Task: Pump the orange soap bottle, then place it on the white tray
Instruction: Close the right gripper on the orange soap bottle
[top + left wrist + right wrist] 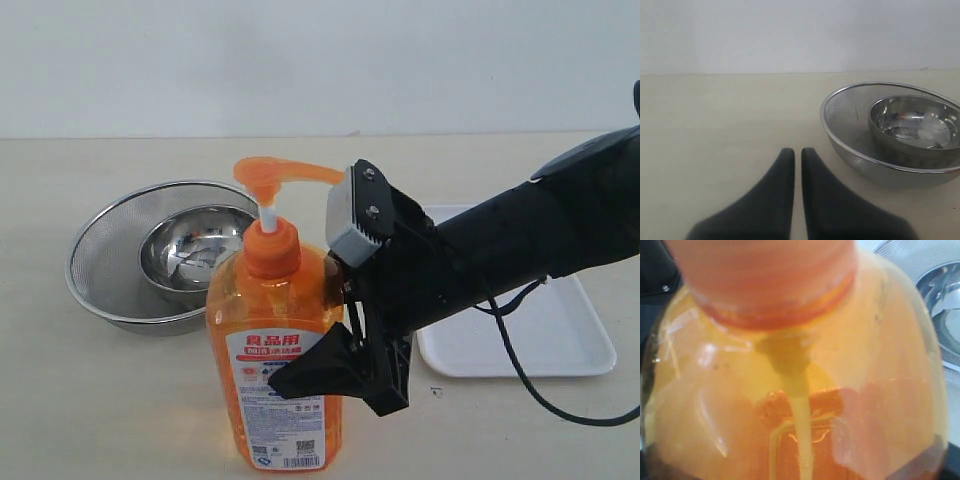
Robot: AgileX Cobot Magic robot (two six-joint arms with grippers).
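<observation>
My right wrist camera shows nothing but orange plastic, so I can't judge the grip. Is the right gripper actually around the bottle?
Observer: The right gripper straddles the tall translucent orange soap bottle at mid-body, with one black finger across its label. I can't tell whether it is squeezing.
Operator: Is the pump up?
Observer: Yes. The orange pump head stands raised, with its white stem showing.
Operator: Where's the tray?
Observer: The flat white rectangular tray lies to the bottle's right in the exterior view, partly hidden by the arm.
</observation>
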